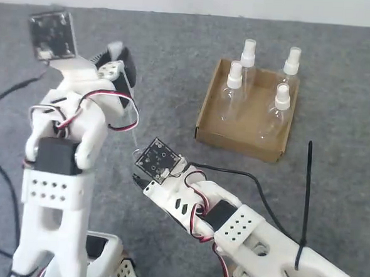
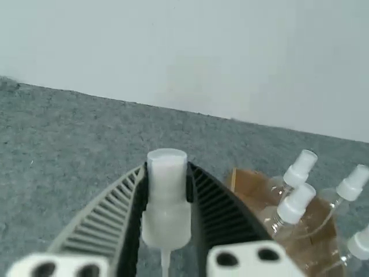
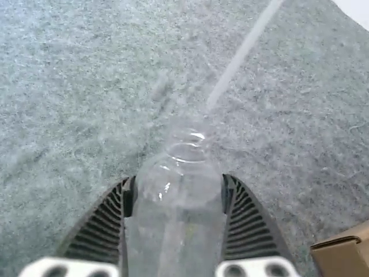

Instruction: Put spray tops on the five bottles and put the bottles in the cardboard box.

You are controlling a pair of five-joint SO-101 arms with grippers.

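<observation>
Right wrist view | my right gripper (image 3: 179, 183) clamps bottle (image 3: 177, 213) | left gripper (image 2: 167, 170) pinches spray top (image 2: 166, 202) | dip tube (image 3: 242, 52) ends just beside mouth (image 3: 187, 144)

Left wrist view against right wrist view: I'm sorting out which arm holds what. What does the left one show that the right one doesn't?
Left wrist view: the left claw shut on a white spray top, four capped bottles in the cardboard box, a pale wall. Right wrist view: the right claw shut on a clear uncapped bottle, a thin dip tube slanting toward its neck. Both: grey carpet and the box, a mere corner in the right one.
</observation>
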